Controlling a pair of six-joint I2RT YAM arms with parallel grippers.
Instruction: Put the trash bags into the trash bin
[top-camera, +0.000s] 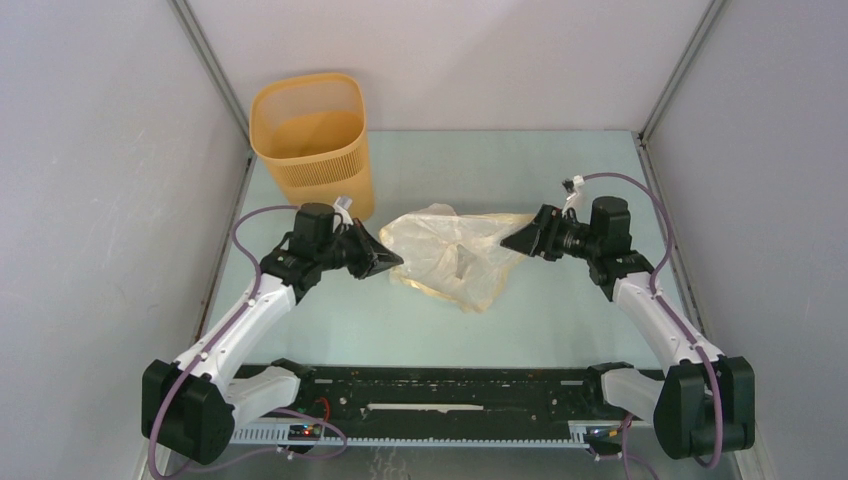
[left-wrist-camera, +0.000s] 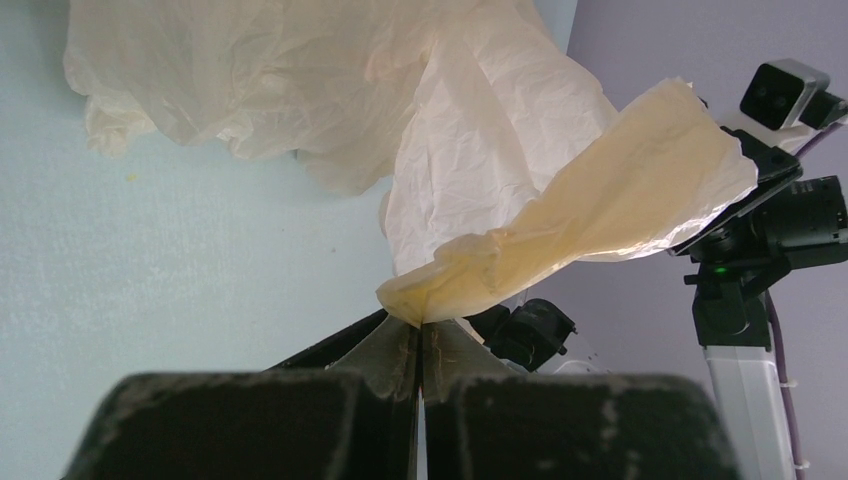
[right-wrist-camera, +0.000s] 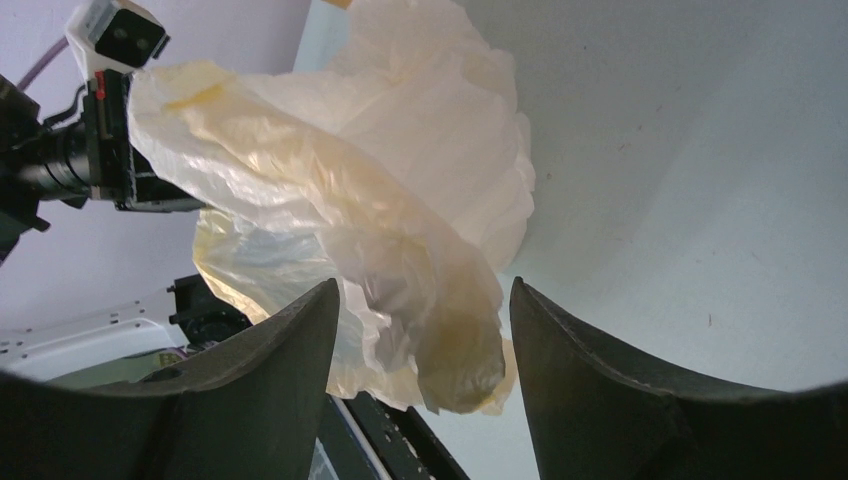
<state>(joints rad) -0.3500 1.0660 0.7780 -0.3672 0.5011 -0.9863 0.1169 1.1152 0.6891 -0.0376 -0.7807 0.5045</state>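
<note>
Pinching a corner of the trash bag (top-camera: 450, 258) in tightly closed jaws, the left gripper (top-camera: 392, 262) holds it over the table (top-camera: 560, 170); the right gripper (top-camera: 508, 240) stands wide open with plastic between its jaws; the trash bin (top-camera: 312, 140) stands upright beyond

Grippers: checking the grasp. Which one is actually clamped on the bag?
The left gripper: its jaws are shut on the edge of the trash bag. The right gripper stands open, the bag loose between its fingers.
</note>
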